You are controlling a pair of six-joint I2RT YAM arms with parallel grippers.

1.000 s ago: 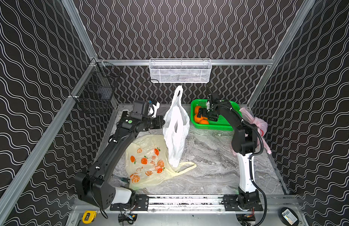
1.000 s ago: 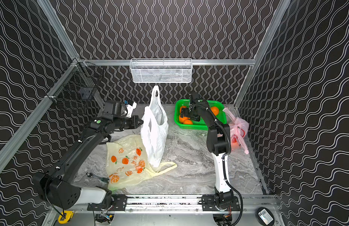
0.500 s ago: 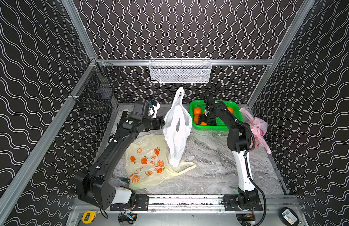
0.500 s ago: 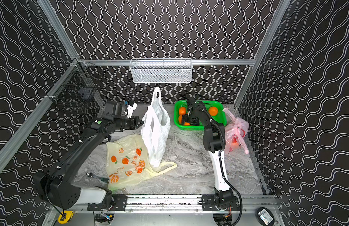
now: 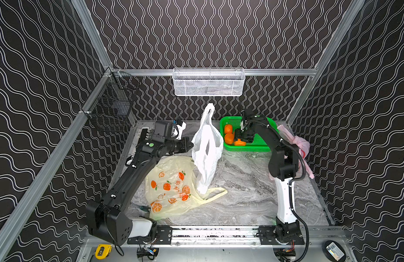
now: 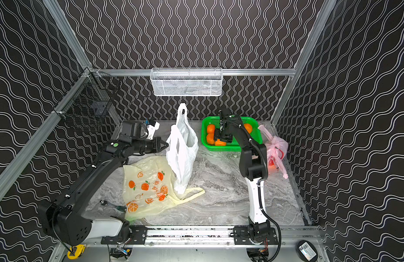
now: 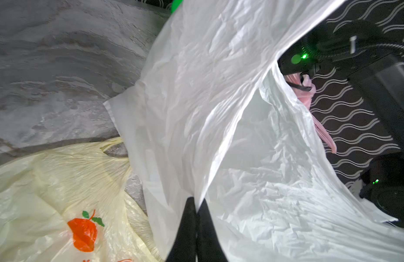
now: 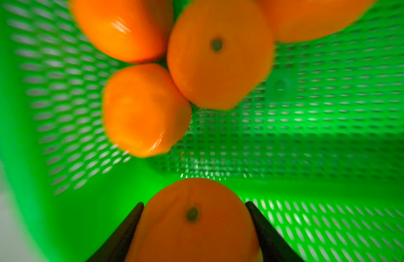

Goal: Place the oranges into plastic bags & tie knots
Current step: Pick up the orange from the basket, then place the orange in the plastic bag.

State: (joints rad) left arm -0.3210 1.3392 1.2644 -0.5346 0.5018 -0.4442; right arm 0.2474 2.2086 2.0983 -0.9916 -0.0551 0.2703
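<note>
The white plastic bag [image 5: 206,145] [image 6: 181,147] hangs upright by one handle at mid-table. My left gripper [image 5: 191,145] [image 7: 196,202] is shut on its near rim, holding the mouth apart. The pale yellow bag [image 5: 171,188] with orange prints lies flat in front of it. The pink bag [image 5: 296,143] sits by the right wall. My right gripper [image 5: 239,140] [image 8: 194,204] is down inside the green basket [image 5: 248,148], its fingers pressed against both sides of one orange [image 8: 192,226]. Other oranges [image 8: 217,56] [image 5: 228,128] lie loose in the basket.
A white wire basket [image 5: 208,81] hangs on the back wall above the white bag. A black wire basket [image 5: 110,111] is mounted on the left wall. A yellow tape measure [image 5: 101,250] lies below the front rail. Enclosure walls ring the marble tabletop [image 5: 242,186].
My right gripper has shifted sideways in the green basket and narrowed its jaws onto an orange. The left arm and the white bag have shifted slightly to the right.
</note>
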